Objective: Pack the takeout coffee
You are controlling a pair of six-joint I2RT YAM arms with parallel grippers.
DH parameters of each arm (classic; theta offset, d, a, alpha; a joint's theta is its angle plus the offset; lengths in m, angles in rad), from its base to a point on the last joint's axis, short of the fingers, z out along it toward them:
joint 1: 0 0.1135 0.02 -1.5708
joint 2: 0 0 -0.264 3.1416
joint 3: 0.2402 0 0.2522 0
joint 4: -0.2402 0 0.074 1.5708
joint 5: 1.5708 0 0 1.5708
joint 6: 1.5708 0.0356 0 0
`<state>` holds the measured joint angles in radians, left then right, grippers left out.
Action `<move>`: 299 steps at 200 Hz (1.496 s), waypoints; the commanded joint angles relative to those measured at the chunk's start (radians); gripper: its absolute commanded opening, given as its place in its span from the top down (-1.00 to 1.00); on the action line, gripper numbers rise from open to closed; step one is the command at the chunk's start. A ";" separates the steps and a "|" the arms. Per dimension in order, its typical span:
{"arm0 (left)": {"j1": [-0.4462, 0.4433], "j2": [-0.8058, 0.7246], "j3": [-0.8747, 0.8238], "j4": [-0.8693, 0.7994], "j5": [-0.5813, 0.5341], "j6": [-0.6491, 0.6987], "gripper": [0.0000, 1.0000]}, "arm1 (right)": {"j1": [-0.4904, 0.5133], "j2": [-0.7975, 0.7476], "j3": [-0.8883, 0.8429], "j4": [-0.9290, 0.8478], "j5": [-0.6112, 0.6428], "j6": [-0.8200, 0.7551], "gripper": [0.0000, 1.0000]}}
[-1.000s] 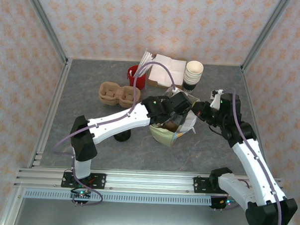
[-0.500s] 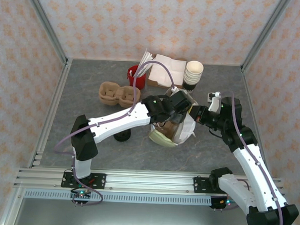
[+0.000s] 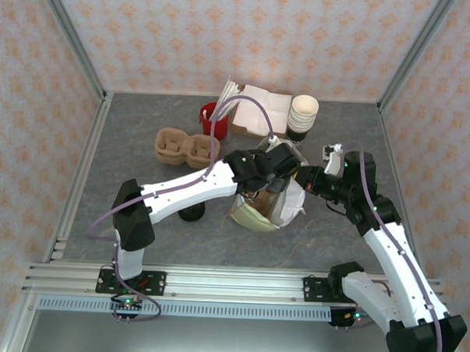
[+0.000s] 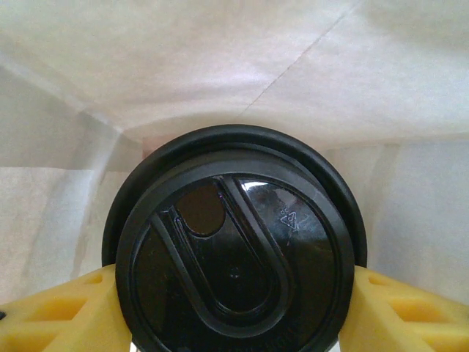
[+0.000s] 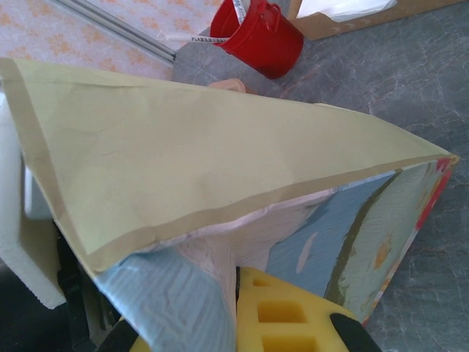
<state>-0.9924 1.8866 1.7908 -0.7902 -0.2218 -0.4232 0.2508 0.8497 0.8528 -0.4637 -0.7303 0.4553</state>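
Two arms: both at the paper bag (image 3: 287,208).
Left gripper (image 3: 270,185): clasps the takeout coffee (image 4: 234,249) below its lid, inside the bag's white walls.
Right gripper (image 3: 307,181): clenched, seemingly pinching the bag's rim.
Change: right gripper and rim shifted slightly leftward over the last second.
Meaning: cup likely nearly seated, with release next.

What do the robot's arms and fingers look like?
Both the left arm and the right arm have white tube-shaped links, black joints and a lilac cable looping alongside. The chunky fingers are yellow with hollow cut-outs.
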 commanded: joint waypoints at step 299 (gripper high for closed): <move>0.008 0.124 0.063 -0.194 -0.101 -0.010 -0.29 | 0.016 0.033 0.100 -0.043 0.000 0.025 1.00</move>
<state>-0.9939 1.9759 1.8675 -0.9119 -0.2737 -0.4213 0.2592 0.8864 0.9058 -0.5308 -0.6849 0.4747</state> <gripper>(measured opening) 0.647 0.060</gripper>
